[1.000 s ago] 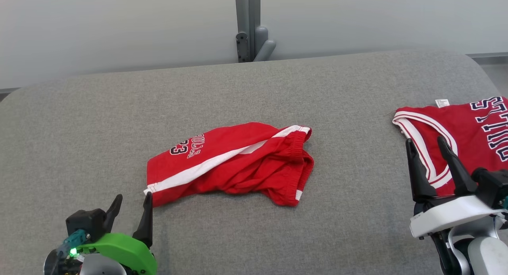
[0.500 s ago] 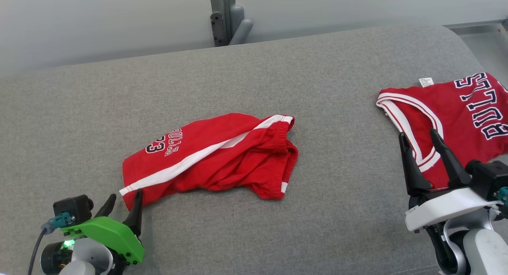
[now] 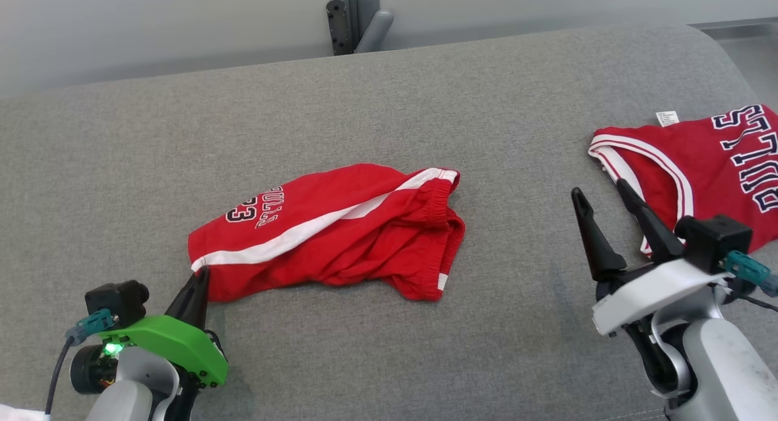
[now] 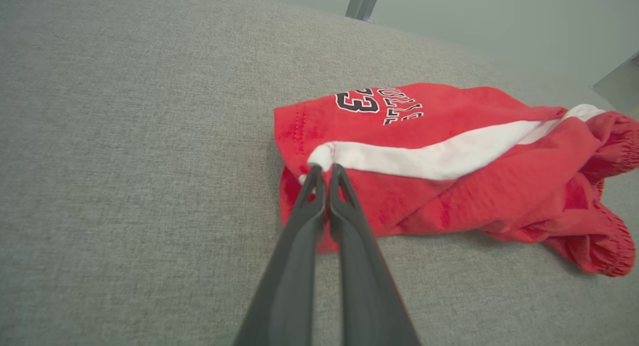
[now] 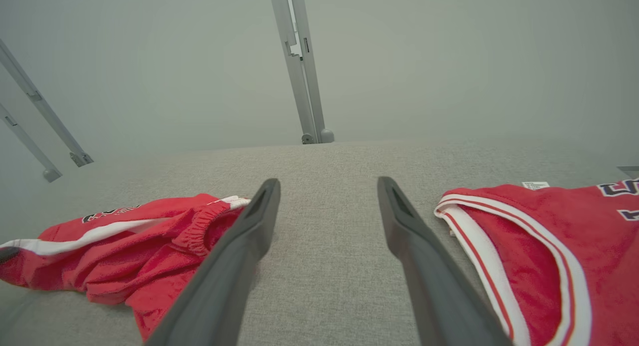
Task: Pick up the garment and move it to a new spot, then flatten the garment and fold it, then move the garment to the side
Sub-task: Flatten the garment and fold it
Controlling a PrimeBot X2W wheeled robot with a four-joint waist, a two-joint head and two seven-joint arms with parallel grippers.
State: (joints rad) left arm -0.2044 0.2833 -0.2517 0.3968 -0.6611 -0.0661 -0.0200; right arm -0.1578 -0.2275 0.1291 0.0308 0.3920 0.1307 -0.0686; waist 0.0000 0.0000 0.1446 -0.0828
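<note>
The left end effector is clenched on the striped hem corner of the shorts, which lie crumpled mid-worktop; a corner grip suits lifting them. The right end effector hangs released between the shorts and the jersey, probably ready to assist.

Crumpled red shorts lay near middle of grey padded surface, long axis running left to right. White side stripe ran diagonally across top. Dark "23" and lettering showed on left leg, inverted in head view. Elastic waistband bunched at right end, folds rumpled along near edge. Near-left hem corner, at stripe's end, sat pinched between closed fingers of left gripper.
</note>
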